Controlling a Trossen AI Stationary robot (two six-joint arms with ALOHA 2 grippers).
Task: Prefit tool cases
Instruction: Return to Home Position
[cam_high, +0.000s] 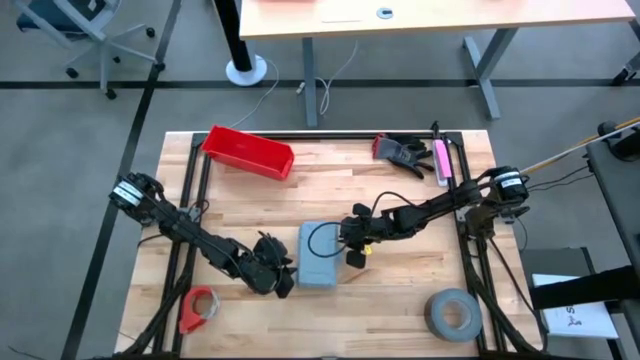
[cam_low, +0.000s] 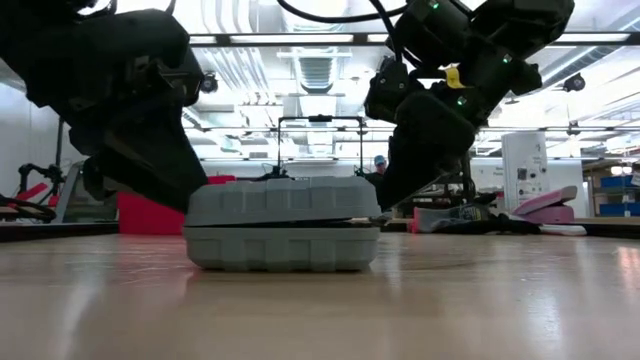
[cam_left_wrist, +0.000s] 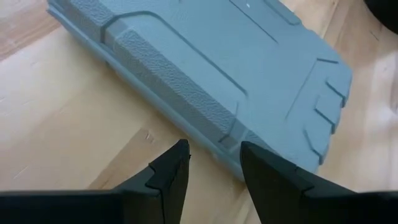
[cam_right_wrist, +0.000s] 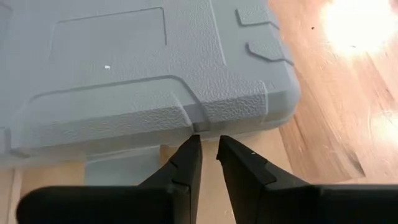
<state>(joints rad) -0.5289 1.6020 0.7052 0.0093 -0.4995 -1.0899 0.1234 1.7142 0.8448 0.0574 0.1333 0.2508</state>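
**Slightly open case flanked by both grippers**

On the wooden table (cam_high: 400, 300), the grey-blue tool case (cam_high: 318, 268) lies flat, its lid slightly ajar, lower centre of the high view. The left gripper (cam_high: 283, 277) sits just beside its lower-left corner, fingers apart and empty. The right gripper (cam_high: 354, 256) sits just beside its right edge, fingers a slim gap apart, holding nothing.

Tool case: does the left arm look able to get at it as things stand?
Probably yes. The left claw sits open right beside the slightly open tool case with nothing between them; the right claw is on the opposite side, out of its way.
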